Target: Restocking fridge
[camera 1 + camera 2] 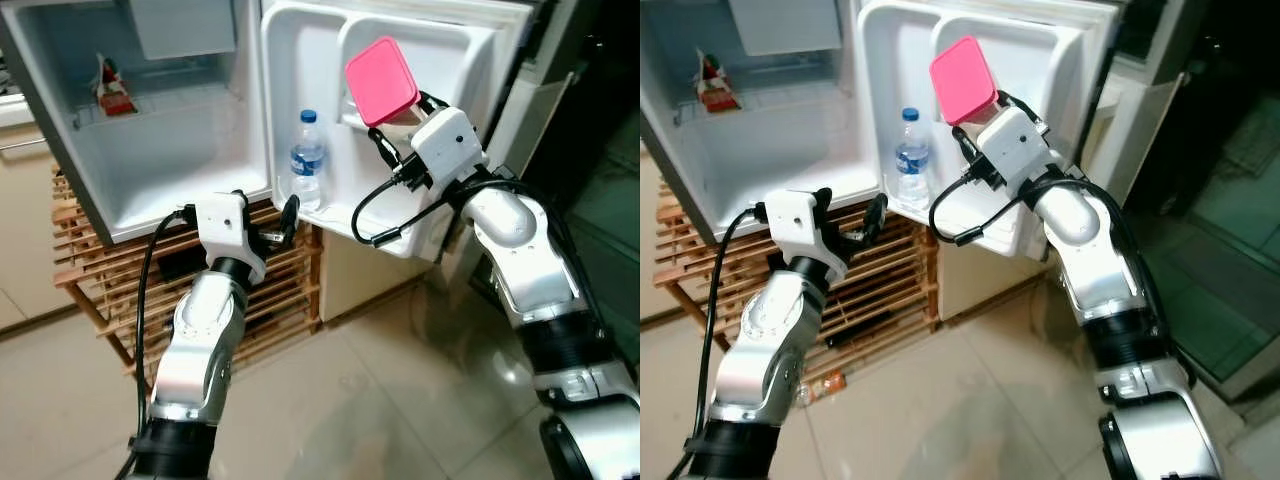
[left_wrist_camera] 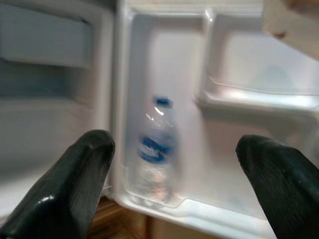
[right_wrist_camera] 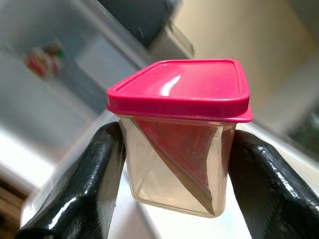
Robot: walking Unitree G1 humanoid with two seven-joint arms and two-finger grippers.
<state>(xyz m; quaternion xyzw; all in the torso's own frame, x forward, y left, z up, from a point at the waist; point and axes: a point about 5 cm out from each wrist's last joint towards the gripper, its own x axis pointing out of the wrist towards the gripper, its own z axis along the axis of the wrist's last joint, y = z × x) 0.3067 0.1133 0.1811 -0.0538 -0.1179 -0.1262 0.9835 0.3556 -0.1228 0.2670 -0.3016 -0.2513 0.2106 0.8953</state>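
At the fridge door (image 1: 470,60), right gripper (image 3: 172,149) clamps a pink-lidded container (image 3: 182,134); left gripper (image 2: 174,174) spread wide

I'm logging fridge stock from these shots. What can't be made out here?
- Red packet on the fridge shelf: too small to read.
- Water bottle: label blurred in the left wrist view.
- Door shelf behind the pink-lidded container: hidden by it and the right gripper.
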